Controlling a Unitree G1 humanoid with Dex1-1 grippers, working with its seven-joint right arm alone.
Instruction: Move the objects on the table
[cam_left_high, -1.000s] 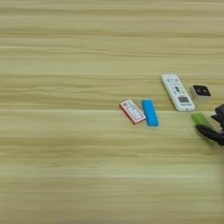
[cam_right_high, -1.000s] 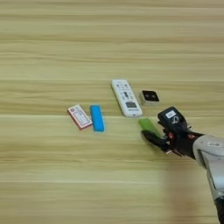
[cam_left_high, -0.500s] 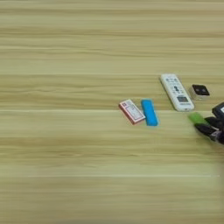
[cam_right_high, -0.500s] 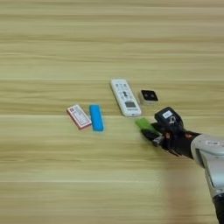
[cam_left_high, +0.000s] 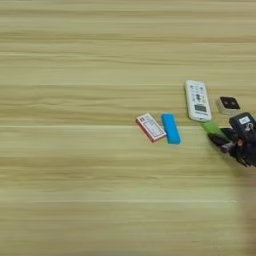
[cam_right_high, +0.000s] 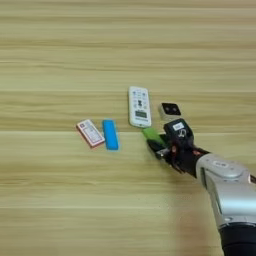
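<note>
Wood-grain counter (cam_right_high: 60, 200) is carrying the spread; the tool (cam_right_high: 159, 144), grasping the green bar (cam_right_high: 150, 134), is carrying it toward the white remote (cam_right_high: 139, 106), now just beside it.

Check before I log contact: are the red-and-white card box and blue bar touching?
Apart: right eye view shows bare wood between the card box and blue bar.

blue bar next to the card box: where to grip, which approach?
Pinch the blue bar across its narrow width at mid-length, coming from above. It lies flat, long axis near-far. The red-and-white card box crowds its left side, so one finger must slip into that gap.
</note>
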